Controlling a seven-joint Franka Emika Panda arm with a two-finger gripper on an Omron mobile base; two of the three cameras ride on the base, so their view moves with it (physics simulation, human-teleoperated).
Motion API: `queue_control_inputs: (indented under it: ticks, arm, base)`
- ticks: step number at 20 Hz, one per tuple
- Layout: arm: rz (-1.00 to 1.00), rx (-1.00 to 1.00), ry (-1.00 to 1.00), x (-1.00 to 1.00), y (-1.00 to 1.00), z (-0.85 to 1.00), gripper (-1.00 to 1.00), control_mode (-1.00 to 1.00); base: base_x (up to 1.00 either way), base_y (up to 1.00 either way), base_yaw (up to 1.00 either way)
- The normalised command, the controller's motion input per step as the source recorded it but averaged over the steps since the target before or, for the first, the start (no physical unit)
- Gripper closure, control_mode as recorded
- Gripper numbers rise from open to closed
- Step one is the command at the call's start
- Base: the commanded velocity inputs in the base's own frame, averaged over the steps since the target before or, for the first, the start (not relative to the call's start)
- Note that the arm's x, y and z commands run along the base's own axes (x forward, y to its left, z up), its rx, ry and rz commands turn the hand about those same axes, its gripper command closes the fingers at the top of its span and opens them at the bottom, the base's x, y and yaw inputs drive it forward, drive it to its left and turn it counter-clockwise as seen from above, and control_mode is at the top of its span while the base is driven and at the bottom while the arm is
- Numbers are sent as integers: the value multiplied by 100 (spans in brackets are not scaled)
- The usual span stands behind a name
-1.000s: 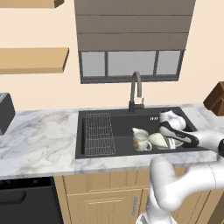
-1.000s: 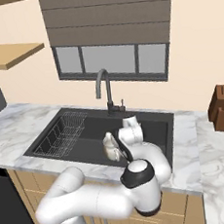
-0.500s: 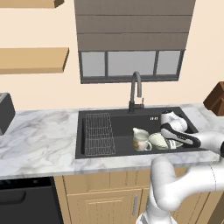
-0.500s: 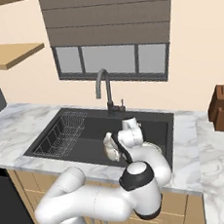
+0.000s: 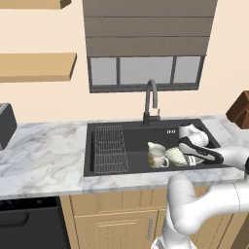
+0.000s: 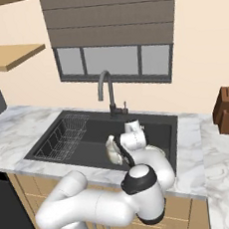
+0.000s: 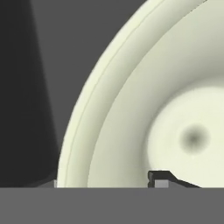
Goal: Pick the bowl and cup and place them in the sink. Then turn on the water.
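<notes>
Little has moved since 1 s back: the arm stays bent low into the sink [image 5: 107, 127], the gripper [image 5: 190, 156] still down over the bowl [image 5: 176, 155]; the jug [image 5: 156, 156] and bowl sit where they were.

The bowl lies on the sink floor, right half, just right of the cream jug, close to touching it. The wire rack [image 5: 110, 148] fills the left part of the basin, well apart from both. The faucet [image 5: 151, 100] rises at the far rim, behind the jug. A knife block [image 6: 227, 109] stands on the counter [image 5: 44, 153] far right.

The hand view shows the bowl's glossy inside [image 7: 175, 113] very close, 1 dark fingertip [image 7: 159, 177] over it and black sink floor to the left. From the right base view the arm's own links cover most of the bowl; the jug [image 6: 113, 150] peeks out left of the wrist.

Cannot tell whether the fingers grip the rim or stand apart. Open room: the basin's near left, between rack and jug.
</notes>
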Motion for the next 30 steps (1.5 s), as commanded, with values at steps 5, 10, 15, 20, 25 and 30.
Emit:
queue_control_inputs:
  ticks: [5,10,15,20,25,30]
  arm:
    - [0,0,0,0,0,0,-100,-100]
    - [0,0,0,0,-1,11,-100,-100]
    - [0,0,0,0,-2,22,-100,-100]
    - [0,1,0,0,-2,41,-100,-100]
    - [-2,1,0,-13,-3,42,-100,-100]
    - [-4,0,0,-3,0,53,-100,-100]
  base:
    - [0,0,0]
    - [0,0,0]
    - [0,0,0]
    - [0,0,0]
    - [0,0,0]
    - [0,0,0]
